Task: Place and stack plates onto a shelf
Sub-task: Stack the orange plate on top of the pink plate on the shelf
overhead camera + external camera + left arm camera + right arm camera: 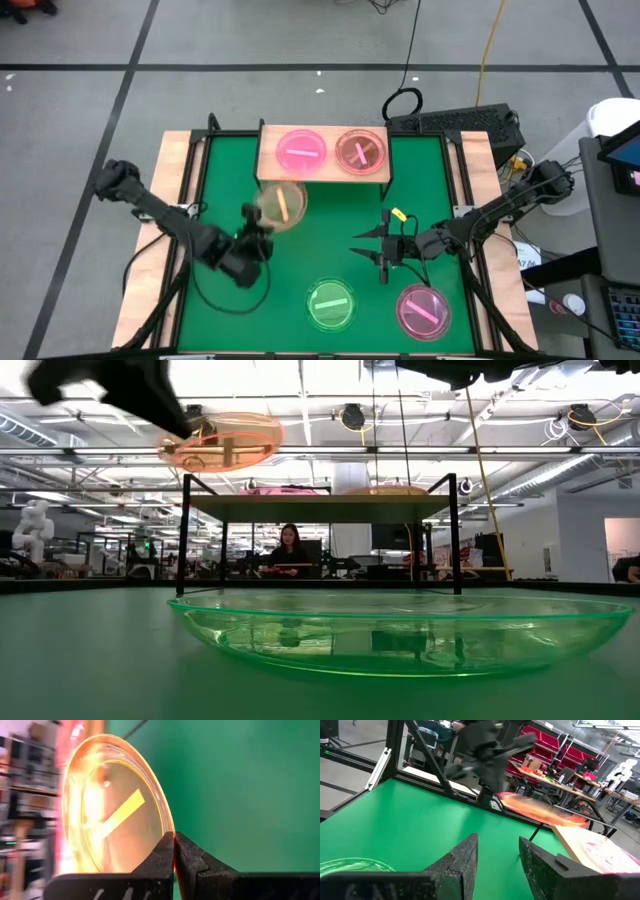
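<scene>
2 plates (301, 152) on shelf (322, 176), 2 plates (331, 304) on table (220, 190) near front

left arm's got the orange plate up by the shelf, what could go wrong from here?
1. The left end effector pinches the translucent orange plastic plate only at its rim; it could slip or tilt.
2. The plate hangs close to the light wooden shelf edge and might clip it.
3. The shelf already carries two plates, so stacking may nudge them.

No words, numbers or brand names to read anywhere, only plain bright marks: a bar on the orange plate (117, 815), a bar on the green plate (331, 304), a cross on the shelf plate (360, 152)
</scene>
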Controlling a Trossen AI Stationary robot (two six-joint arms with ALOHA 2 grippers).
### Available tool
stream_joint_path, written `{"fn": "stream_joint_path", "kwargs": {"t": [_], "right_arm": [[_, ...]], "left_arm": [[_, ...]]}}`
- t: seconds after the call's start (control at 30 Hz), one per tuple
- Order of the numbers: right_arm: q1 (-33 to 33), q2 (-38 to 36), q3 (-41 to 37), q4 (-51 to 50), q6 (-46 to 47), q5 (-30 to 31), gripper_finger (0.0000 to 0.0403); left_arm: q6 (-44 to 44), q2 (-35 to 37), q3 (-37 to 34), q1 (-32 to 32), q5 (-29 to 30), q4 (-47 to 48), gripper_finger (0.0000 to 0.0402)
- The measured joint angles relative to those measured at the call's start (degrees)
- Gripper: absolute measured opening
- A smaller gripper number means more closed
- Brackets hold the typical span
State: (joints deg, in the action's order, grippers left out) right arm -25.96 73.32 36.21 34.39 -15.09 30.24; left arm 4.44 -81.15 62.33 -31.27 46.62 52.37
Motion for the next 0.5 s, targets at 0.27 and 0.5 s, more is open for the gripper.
{"fn": "stream_joint_path", "kwargs": {"t": [0.27, 0.5], "right_arm": [[0.00, 0.00, 0.00, 0.06, -0.32, 0.00, 0.0128], [-0.01, 0.00, 0.00, 0.04, -0.12, 0.01, 0.0128]], "left_arm": [[-30.83, 3.16, 0.02, 20.24, -2.30, -12.43, 0.0002], [-45.19, 3.14, 0.02, 34.00, -12.92, -23.12, 0.0009]]}}
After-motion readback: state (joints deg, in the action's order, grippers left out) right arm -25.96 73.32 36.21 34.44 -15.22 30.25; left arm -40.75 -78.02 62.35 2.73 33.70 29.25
